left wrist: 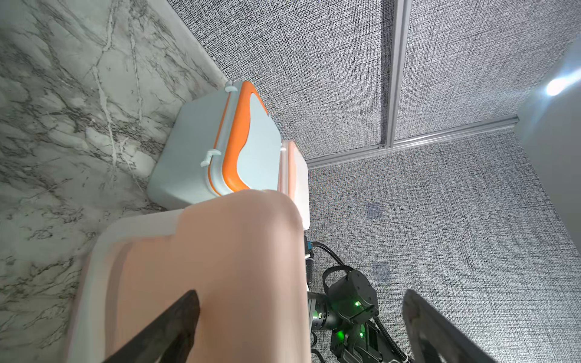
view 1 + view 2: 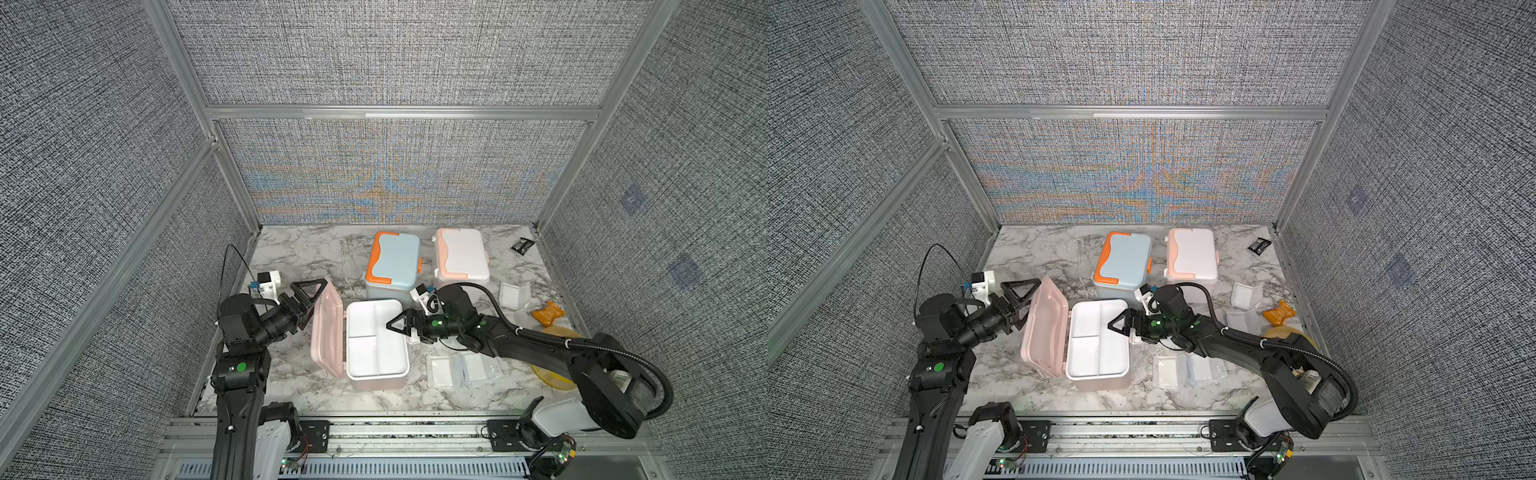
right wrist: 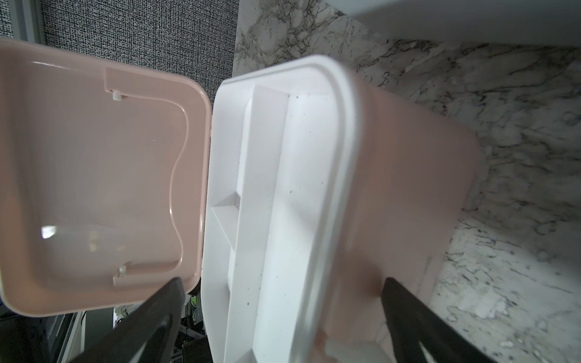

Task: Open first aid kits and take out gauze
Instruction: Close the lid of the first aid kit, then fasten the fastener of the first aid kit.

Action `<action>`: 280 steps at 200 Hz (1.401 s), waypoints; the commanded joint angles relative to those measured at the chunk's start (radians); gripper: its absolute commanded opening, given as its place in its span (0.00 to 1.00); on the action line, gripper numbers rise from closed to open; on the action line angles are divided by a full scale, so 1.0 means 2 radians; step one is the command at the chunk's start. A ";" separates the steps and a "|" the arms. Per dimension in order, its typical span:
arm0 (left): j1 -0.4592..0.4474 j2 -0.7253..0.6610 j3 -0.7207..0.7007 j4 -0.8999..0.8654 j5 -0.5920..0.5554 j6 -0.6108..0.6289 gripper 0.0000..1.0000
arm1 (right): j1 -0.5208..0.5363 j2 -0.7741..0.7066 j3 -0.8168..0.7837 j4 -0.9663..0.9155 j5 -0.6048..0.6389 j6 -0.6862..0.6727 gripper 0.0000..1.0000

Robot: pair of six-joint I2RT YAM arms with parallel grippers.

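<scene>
Pink glossy plastic, rounded at the corners: pink kit open on the marbled table, straight ahead of the right gripper. Lid raised near upright on the side away from that gripper, its inside smooth with a wavy moulded step and two small white pegs. White tray seated in the base, split into three compartments, floor dotted with dark specks.

Right gripper spread wide, black fingers straddling the kit's near wall, pinching nothing. Left gripper likewise spread, lid's edge between its fingers, one across the lid's outer face; contact not certain.

Blue kit, matte pale blue with orange handle and clasp, shut, just beyond the right gripper's wrist. White kit, peach-trimmed, shut, beside it on the side away from the left gripper.

Gauze: flat white squares in crinkled clear wrappers, all out on the table. Two touching, behind the right gripper beside its forearm; two more on the forearm's other side, one partly under the arm.

Black packet and crumpled orange packet past the right arm; print on both too small to read.
</scene>
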 commanded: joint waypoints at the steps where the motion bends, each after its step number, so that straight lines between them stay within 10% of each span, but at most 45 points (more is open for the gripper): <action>1: -0.008 0.003 0.004 0.025 0.010 -0.009 0.99 | 0.008 -0.001 0.004 0.027 0.026 0.025 0.99; 174: -0.226 0.087 0.015 0.055 -0.154 0.011 0.99 | -0.035 -0.177 -0.029 -0.136 0.142 -0.027 0.99; 280: -0.238 0.074 0.001 0.018 -0.192 0.049 1.00 | -0.010 -0.095 0.061 -0.289 0.140 -0.125 0.92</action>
